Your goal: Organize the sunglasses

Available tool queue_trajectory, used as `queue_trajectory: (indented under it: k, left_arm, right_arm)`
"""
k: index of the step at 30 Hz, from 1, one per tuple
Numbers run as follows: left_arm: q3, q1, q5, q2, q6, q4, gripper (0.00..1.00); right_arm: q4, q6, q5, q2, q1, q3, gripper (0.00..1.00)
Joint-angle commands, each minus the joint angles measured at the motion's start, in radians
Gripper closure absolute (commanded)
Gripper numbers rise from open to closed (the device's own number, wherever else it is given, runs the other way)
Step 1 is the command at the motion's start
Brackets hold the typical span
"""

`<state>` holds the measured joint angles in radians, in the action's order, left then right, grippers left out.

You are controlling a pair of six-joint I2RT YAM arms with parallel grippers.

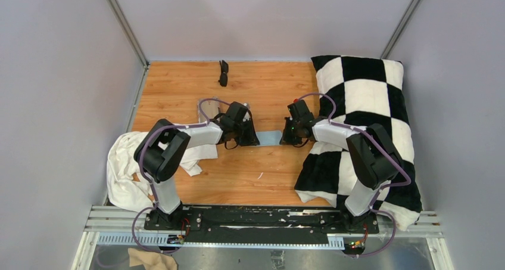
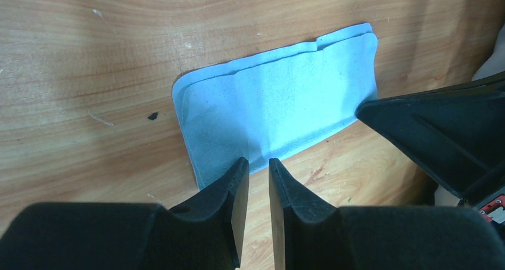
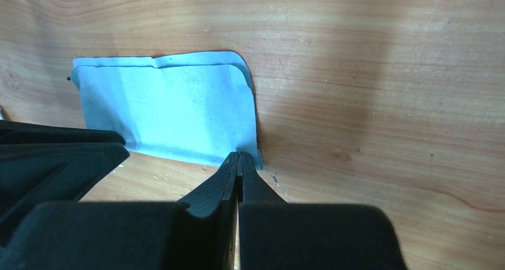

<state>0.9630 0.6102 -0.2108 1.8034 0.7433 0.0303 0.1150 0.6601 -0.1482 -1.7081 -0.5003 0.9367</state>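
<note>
The right gripper (image 3: 239, 157) is pinching shut on a corner of the light-blue cloth (image 2: 280, 109) at the table's (image 1: 268, 91) middle. The left gripper (image 2: 257, 163) is hovering slightly parted at the opposite edge and should probably be opening next, leaving the cloth flat on the table. The sunglasses (image 1: 223, 73) are lying folded by the far edge, and no container is showing plainly.

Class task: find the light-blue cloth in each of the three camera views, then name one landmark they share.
Top external: blue cloth, a small sliver near the picture's centre.
Left wrist: cloth fills the middle, slanting up to the right.
Right wrist: cloth lies centre-left.
Shared landmark: the wooden table under it.
</note>
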Motion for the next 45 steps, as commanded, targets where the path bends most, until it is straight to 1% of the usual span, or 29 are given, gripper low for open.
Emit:
queue_trajectory:
  k: [1, 8, 15, 25, 29, 31, 34, 36, 38, 42, 45]
  left_arm:
    - [-0.015, -0.002, 0.028, -0.028, -0.008, 0.045, 0.73]
    - [-0.04, -0.002, 0.052, -0.021, -0.01, 0.048, 0.74]
    - [-0.057, -0.004, 0.128, -0.067, -0.029, 0.084, 0.74]
    - [-0.062, -0.009, 0.132, -0.068, -0.03, 0.089, 0.74]
    - [-0.039, -0.009, 0.128, -0.105, -0.052, 0.115, 0.73]
    - [-0.03, -0.009, 0.15, -0.142, -0.071, 0.131, 0.72]
    - [-0.029, -0.023, 0.191, -0.189, -0.095, 0.148, 0.71]
    - [-0.026, -0.039, 0.183, -0.207, -0.103, 0.151, 0.69]
    - [-0.014, -0.05, 0.19, -0.222, -0.116, 0.163, 0.68]
    - [0.028, -0.095, 0.209, -0.236, -0.149, 0.212, 0.67]
    - [0.062, -0.169, 0.209, -0.242, -0.171, 0.257, 0.66]
  right_arm:
    - [0.067, -0.028, 0.056, 0.02, 0.023, -0.021, 1.0]
    - [0.067, -0.033, 0.055, 0.013, 0.027, -0.031, 1.0]
    - [0.067, -0.037, 0.061, 0.022, 0.032, -0.037, 1.0]
    - [0.069, -0.039, 0.061, 0.036, 0.034, -0.044, 1.0]
    - [0.086, -0.056, 0.022, 0.067, 0.034, -0.021, 1.0]
    - [0.112, -0.074, -0.005, 0.093, 0.034, 0.008, 1.0]
    - [0.147, -0.091, -0.01, 0.142, 0.034, 0.055, 0.94]
    - [0.162, -0.1, 0.004, 0.172, 0.036, 0.069, 0.85]
    - [0.174, -0.109, 0.02, 0.194, 0.037, 0.077, 0.8]
    - [0.189, -0.117, 0.033, 0.226, 0.046, 0.067, 0.76]
    - [0.197, -0.118, 0.034, 0.258, 0.056, 0.043, 0.76]
